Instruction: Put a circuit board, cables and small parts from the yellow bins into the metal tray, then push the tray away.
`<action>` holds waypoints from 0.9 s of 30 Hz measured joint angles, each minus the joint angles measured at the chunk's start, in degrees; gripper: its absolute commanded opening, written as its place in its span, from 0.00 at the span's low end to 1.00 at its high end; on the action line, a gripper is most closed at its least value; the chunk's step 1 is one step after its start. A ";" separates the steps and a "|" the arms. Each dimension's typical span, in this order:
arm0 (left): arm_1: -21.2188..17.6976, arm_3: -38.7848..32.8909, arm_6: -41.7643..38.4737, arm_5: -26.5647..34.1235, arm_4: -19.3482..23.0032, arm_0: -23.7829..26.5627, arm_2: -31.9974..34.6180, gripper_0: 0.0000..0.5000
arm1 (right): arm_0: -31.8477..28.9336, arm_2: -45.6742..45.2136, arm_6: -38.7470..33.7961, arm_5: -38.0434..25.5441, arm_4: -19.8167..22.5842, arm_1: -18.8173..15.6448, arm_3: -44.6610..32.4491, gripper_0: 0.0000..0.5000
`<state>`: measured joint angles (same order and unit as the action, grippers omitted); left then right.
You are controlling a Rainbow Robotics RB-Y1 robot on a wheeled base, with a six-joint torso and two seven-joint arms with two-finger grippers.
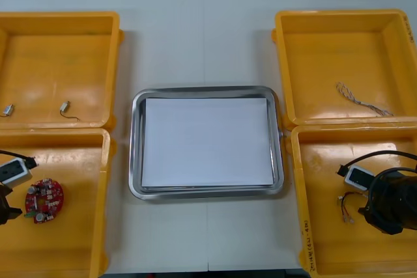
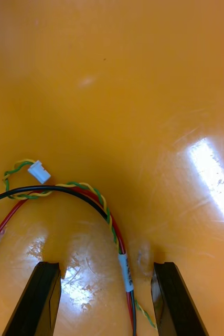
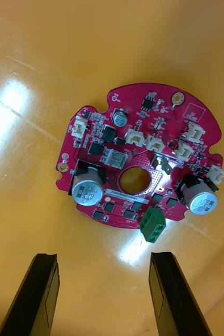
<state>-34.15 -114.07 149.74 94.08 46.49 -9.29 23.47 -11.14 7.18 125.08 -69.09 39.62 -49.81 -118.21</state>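
Right claw stands open astride the cable, left claw open before the board; tray holds nothing yet.

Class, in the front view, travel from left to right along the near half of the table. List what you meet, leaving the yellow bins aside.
Left pincer → round red circuit board → metal tray → red and yellow cable → right pincer.
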 measured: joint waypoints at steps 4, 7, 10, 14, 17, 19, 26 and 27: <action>-0.05 0.00 0.00 -0.47 1.07 -0.54 -0.03 1.00 | 0.10 0.00 0.18 0.03 0.06 0.70 0.71 1.00; -0.06 0.00 0.00 -1.29 1.40 -1.13 -0.29 1.00 | 0.31 0.00 0.92 0.03 0.35 0.77 1.03 1.00; -0.07 0.00 0.00 -2.24 1.46 -1.71 -0.89 1.00 | 0.62 0.00 1.10 0.03 0.76 0.88 1.60 1.00; -0.07 0.00 0.00 -3.09 1.48 -2.07 -1.66 1.00 | 1.10 -0.05 1.19 0.03 1.32 1.05 2.26 0.90; -0.08 0.00 0.00 -3.58 1.48 -2.23 -2.30 1.00 | 1.43 -0.30 1.36 0.11 1.48 1.07 2.51 0.58; -0.08 0.00 0.00 -3.99 1.48 -2.48 -2.66 1.00 | 1.72 -0.42 1.71 0.21 1.51 1.10 2.73 0.39; -0.08 0.00 0.00 -5.03 1.48 -3.37 -3.30 1.00 | 2.09 -0.55 2.87 0.26 1.77 1.33 3.05 0.00; -0.08 0.00 0.00 -5.21 1.48 -3.51 -3.31 1.00 | 2.11 -0.55 2.87 0.26 1.80 1.33 3.05 0.00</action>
<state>-34.23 -114.07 149.74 88.87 47.97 -12.80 20.16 -9.03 6.63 127.95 -68.83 41.42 -48.48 -115.16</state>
